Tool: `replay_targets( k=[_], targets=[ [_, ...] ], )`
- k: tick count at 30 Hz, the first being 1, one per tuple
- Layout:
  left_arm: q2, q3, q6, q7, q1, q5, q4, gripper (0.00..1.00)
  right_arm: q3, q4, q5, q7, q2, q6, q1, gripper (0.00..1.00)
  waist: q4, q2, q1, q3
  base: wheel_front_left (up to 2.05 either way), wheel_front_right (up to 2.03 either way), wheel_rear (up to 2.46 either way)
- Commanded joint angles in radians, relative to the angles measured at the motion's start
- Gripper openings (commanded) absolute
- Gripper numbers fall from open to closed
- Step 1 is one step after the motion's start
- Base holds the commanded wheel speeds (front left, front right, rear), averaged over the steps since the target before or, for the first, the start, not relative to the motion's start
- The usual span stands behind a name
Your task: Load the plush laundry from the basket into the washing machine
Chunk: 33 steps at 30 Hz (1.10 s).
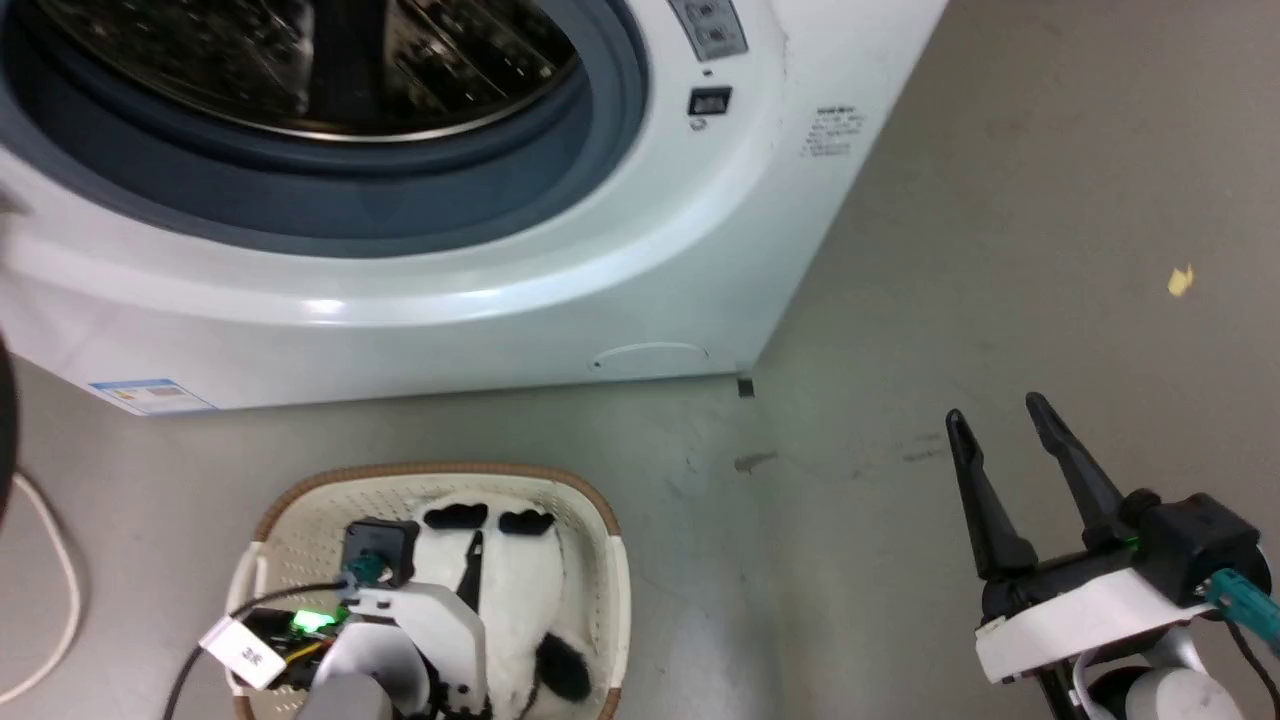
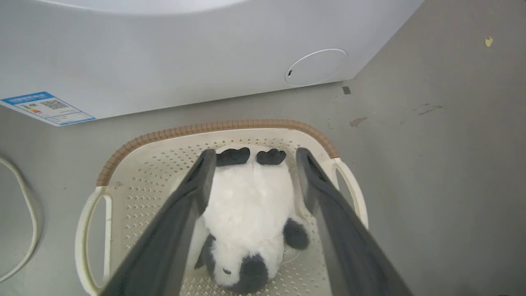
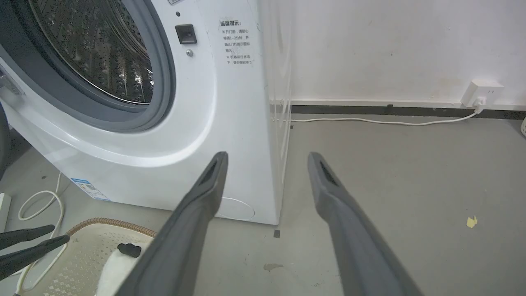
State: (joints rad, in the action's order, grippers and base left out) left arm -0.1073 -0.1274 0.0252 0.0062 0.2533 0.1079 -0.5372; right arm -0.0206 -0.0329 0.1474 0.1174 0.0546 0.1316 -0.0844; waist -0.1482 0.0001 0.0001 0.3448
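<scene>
The pick-up is in hand, I'd say. The plush laundry (image 2: 246,197) lies in the basket (image 2: 135,181) on the floor just before the washing machine (image 1: 500,290). The left gripper (image 2: 254,154) hangs over it, fingers spread wide to either side of the toy's body and not closed on it. The right gripper (image 1: 995,410) waits well off to the side over bare floor, parted and empty. The toy's long axis runs from the robot toward the washer. Two black patches lie at the washer end, and what looks like the face is nearest the robot. Next it needs a little more descent and a squeeze across the narrow middle, then a lift to the open drum (image 1: 330,60).
</scene>
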Motion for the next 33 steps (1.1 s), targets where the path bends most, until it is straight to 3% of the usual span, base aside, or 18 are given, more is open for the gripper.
replay_targets(
  k=[1, 7, 16, 28, 33],
  targets=[
    [-0.010, -0.003, 0.002, 0.003, 0.030, 0.011, -0.029, 1.00, 0.002, -0.004, 0.018, 0.009, -0.002, 0.000, -0.022, 1.00, -0.017, -0.0001, -0.0001, 0.027, 0.00, 0.00, 0.00],
    [-0.031, 0.005, 0.024, 0.057, 0.068, 0.057, -0.123, 1.00, -0.004, -0.003, 0.049, 0.022, -0.002, 0.000, -0.038, 1.00, -0.050, -0.0001, -0.0001, 0.085, 0.00, 0.00, 0.00],
    [-0.070, -0.021, 0.022, 0.118, 0.142, 0.078, -0.228, 1.00, 0.001, -0.004, 0.093, 0.041, -0.003, -0.001, -0.068, 1.00, -0.084, -0.0001, -0.0001, 0.181, 0.00, 0.00, 0.00],
    [-0.124, -0.053, -0.028, 0.144, 0.279, 0.100, -0.349, 1.00, -0.010, -0.014, 0.128, 0.066, -0.003, -0.001, -0.119, 1.00, -0.117, -0.0001, -0.0001, 0.312, 0.00, 0.00, 0.00],
    [-0.137, -0.069, -0.026, 0.179, 0.335, 0.113, -0.403, 1.00, -0.001, -0.015, 0.140, 0.076, -0.003, -0.001, -0.141, 1.00, -0.132, -0.0001, -0.0001, 0.363, 0.00, 0.00, 0.00]
  ],
)
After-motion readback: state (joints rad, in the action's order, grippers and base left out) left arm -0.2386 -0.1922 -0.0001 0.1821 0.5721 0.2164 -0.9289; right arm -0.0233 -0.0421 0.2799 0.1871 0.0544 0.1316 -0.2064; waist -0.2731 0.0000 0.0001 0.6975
